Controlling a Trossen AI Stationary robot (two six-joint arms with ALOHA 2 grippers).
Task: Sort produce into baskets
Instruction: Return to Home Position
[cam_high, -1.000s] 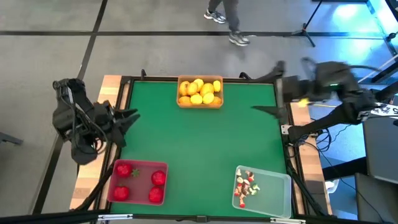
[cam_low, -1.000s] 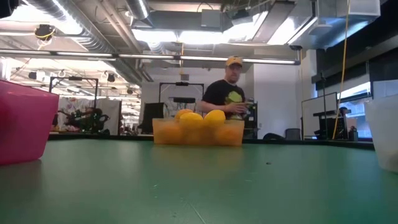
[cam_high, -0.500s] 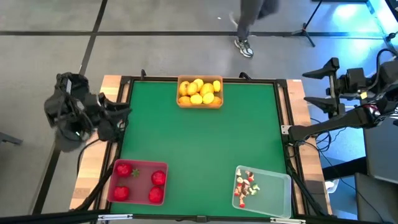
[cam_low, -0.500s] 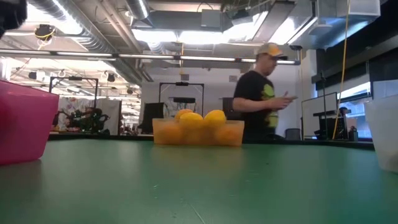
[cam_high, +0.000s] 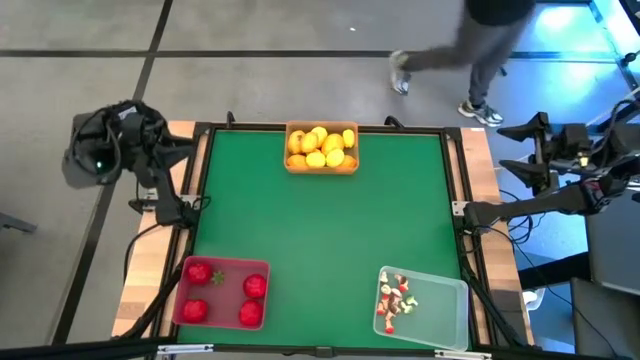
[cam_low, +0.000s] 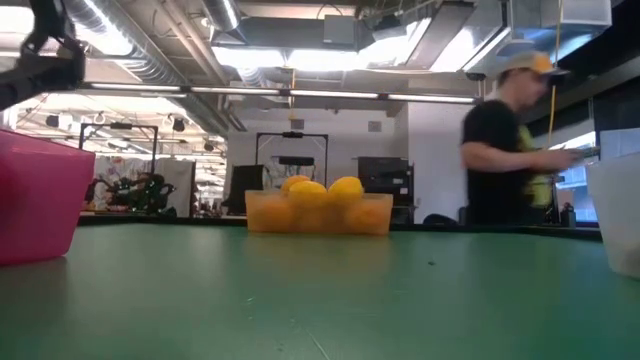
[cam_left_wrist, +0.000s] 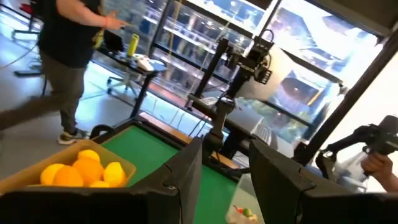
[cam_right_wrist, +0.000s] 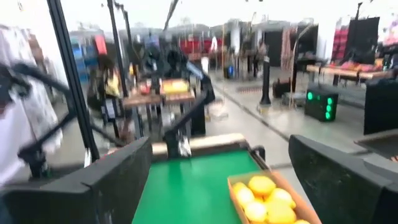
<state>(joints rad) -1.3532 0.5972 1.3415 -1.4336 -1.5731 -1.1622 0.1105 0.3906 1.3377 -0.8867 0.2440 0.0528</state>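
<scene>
The orange-tan basket (cam_high: 321, 148) holds yellow and orange fruits at the table's far edge; it also shows in the low view (cam_low: 318, 212). The red basket (cam_high: 222, 292) with red round fruits (cam_high: 254, 286) stands at the near left. The clear basket (cam_high: 425, 305) with whitish-and-red bits (cam_high: 396, 300) stands at the near right. My left gripper (cam_high: 178, 152) is part shut and empty beyond the table's left edge. My right gripper (cam_high: 518, 150) is open and empty beyond the table's right edge. Both wrist views show fingers with nothing between them, in the left wrist view (cam_left_wrist: 227, 171) and the right wrist view (cam_right_wrist: 217, 171).
The green mat (cam_high: 320, 230) lies bare between the three baskets. A person (cam_high: 480, 40) walks on the floor past the table's far right corner and shows in the low view (cam_low: 510, 140). Cables hang by both side edges.
My right gripper has drawn back from over the table's right edge to well beyond it. My left arm has pulled back toward the far left and folded up. The person has walked from behind the table's middle toward the right.
</scene>
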